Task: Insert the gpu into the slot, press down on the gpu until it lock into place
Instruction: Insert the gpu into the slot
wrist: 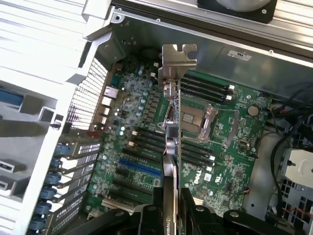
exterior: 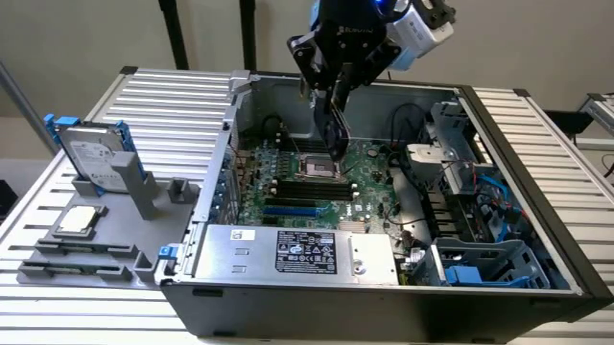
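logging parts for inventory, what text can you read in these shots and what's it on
"DELL": on the motherboard, in white print
"NVIDIA": on the gpu, along its edge
power supply label and hard drive label: too small to read
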`<state>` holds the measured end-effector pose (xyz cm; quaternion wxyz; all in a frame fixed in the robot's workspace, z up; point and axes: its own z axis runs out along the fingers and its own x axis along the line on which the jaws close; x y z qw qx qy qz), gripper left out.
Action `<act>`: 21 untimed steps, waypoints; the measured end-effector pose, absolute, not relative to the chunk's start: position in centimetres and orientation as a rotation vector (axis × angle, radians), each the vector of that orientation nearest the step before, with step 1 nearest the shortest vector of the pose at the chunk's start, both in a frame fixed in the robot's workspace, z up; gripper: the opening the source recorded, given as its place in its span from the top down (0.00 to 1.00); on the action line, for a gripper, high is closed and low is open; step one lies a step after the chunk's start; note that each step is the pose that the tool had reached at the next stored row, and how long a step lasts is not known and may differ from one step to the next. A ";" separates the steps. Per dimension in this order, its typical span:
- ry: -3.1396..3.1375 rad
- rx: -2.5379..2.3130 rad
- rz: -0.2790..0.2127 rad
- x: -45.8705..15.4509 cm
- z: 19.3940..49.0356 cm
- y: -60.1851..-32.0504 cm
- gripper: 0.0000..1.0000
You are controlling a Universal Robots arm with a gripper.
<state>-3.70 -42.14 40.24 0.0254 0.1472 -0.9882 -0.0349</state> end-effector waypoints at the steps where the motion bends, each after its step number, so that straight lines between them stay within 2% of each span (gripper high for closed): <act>1: -3.050 0.484 -0.107 -3.7 40.2 -42.1 0.74; 21: -2.909 1.026 -0.088 -3.7 39.5 -42.1 0.74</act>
